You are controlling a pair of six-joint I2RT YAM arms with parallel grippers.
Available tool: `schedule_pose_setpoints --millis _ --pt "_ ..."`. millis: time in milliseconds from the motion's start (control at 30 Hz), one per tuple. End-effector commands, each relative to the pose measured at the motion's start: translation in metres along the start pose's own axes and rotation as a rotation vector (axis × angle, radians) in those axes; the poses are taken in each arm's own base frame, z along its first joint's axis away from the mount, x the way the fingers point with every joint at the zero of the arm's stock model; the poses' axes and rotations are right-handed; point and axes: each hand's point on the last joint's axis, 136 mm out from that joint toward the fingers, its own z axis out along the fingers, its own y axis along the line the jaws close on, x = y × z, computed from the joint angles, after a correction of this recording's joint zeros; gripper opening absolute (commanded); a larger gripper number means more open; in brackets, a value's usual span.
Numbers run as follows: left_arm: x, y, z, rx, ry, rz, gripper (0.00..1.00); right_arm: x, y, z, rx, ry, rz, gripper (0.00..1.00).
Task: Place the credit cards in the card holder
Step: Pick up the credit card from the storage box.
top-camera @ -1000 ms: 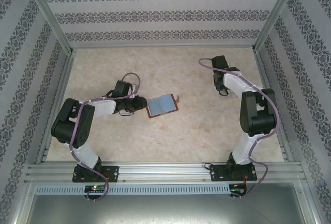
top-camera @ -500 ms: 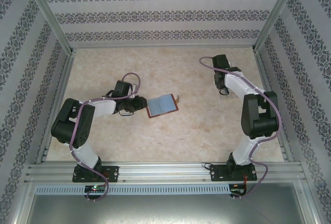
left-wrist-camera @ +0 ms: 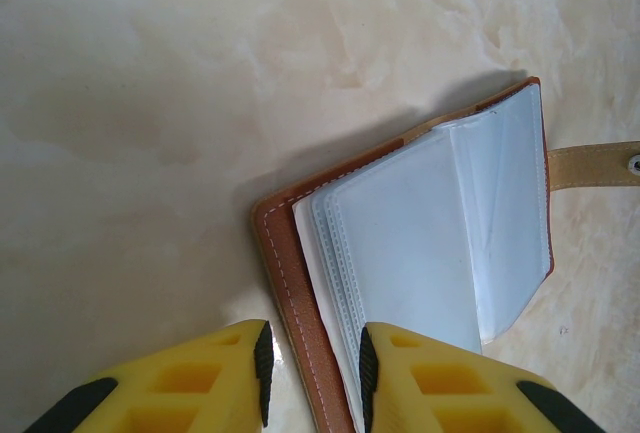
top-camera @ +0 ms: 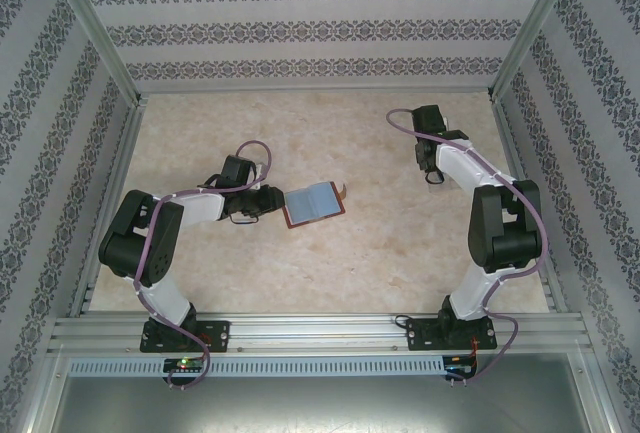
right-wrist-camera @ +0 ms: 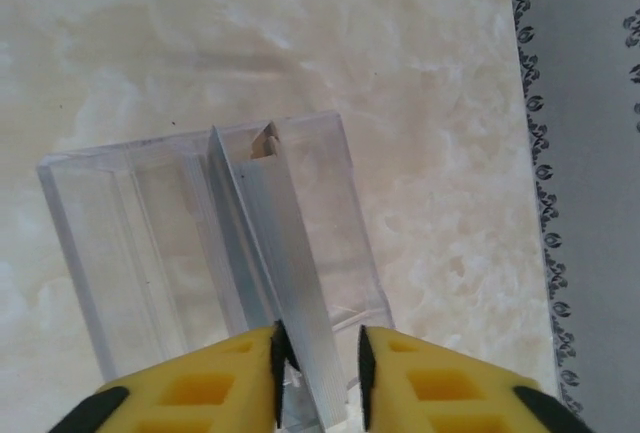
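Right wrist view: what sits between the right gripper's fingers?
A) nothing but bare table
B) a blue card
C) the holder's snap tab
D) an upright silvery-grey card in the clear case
D: an upright silvery-grey card in the clear case runs down between the right gripper fingers.

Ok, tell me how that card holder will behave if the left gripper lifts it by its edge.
The card holder will probably flop: its leather cover is thin and lies open. The clear sleeves fan loosely, so they may splay or droop. Lying flat, it should slide rather than tip; the left gripper straddles only its edge.
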Motion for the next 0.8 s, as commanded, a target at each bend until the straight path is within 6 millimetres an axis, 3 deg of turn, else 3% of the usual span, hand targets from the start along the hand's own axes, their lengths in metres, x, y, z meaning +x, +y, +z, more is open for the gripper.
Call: schedule_pose_setpoints --millis 0,167,300,767 --pt "0.008 -0.005 0.001 0.017 0.019 0.035 0.32 0.005 0.001 0.003 -0.007 0.023 -0.008 0.16" --pt "0.008 -0.005 0.001 0.016 0.022 0.033 0.32 0.006 0.002 0.002 -0.015 0.026 -0.006 0.02" --pt "0.008 -0.006 0.001 0.018 0.023 0.032 0.32 0.006 0.004 -0.004 -0.046 0.020 0.012 0.00" --pt "-0.008 -0.025 -0.024 0.017 -0.028 0.063 0.35 -0.009 0.001 -0.078 -0.257 -0.131 0.134 0.00"
